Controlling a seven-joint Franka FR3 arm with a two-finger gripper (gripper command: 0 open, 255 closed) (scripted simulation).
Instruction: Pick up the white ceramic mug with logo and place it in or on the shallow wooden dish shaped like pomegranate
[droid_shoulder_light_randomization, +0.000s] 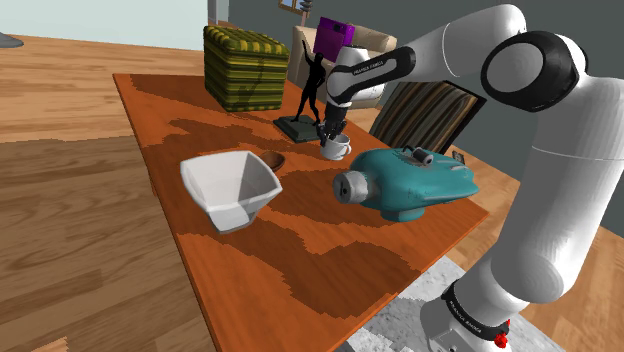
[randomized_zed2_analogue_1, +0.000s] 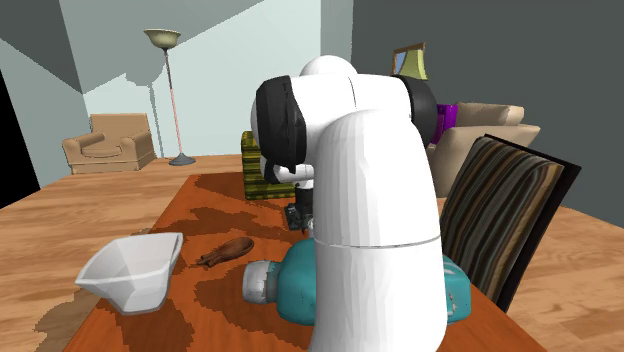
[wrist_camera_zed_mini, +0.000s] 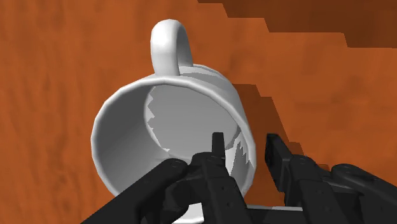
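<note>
Jaws astride the white mug (wrist_camera_zed_mini: 184, 121) on the desk (wrist_camera_zed_mini: 57, 76).
One inside its wall, one outside, narrowly apart, not clasping.

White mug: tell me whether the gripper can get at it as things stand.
Probably yes. The gripper is right at the white mug, its open fingers straddling the wall a quarter turn from the handle, one inside, one outside. Nothing lies between them and the rim; the black figurine stands close beside but seems clear.

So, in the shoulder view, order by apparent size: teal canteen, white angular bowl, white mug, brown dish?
Largest: teal canteen and white angular bowl, about alike.
Then white mug.
Unsure: brown dish, partly hidden behind the bowl.
</note>
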